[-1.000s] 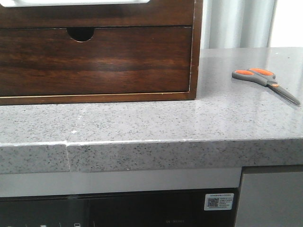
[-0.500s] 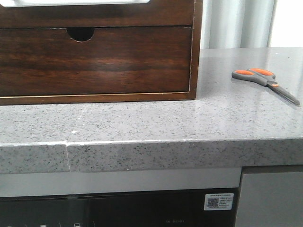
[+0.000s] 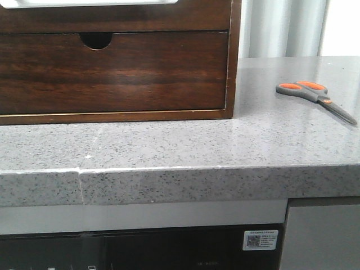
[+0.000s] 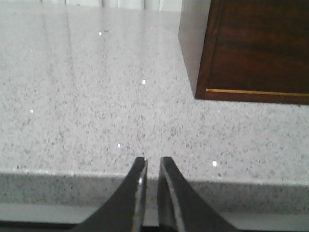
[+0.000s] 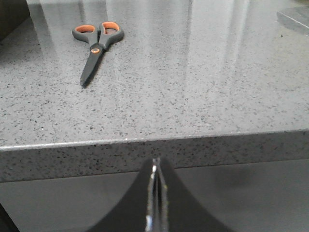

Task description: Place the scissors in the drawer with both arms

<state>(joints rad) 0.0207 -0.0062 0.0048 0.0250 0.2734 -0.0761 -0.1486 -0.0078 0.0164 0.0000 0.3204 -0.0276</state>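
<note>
The scissors (image 3: 315, 97) lie flat on the grey speckled counter at the right, handles to the left, blades pointing right and toward me. They also show in the right wrist view (image 5: 95, 46), well beyond my right gripper (image 5: 156, 160), which is shut and empty below the counter's front edge. My left gripper (image 4: 153, 160) is empty with its jaws almost together, only a narrow gap, at the counter's front edge. A plain dark brown drawer front (image 3: 112, 18) with a whitish rim (image 3: 90, 3) shows at the very top of the front view. Neither arm shows in the front view.
A dark wooden cabinet (image 3: 233, 67) stands on the counter (image 3: 169, 146) at the left; its lower drawer front (image 3: 112, 73) has a half-round notch. The cabinet's corner shows in the left wrist view (image 4: 256, 48). Pale curtains (image 3: 281, 28) hang behind.
</note>
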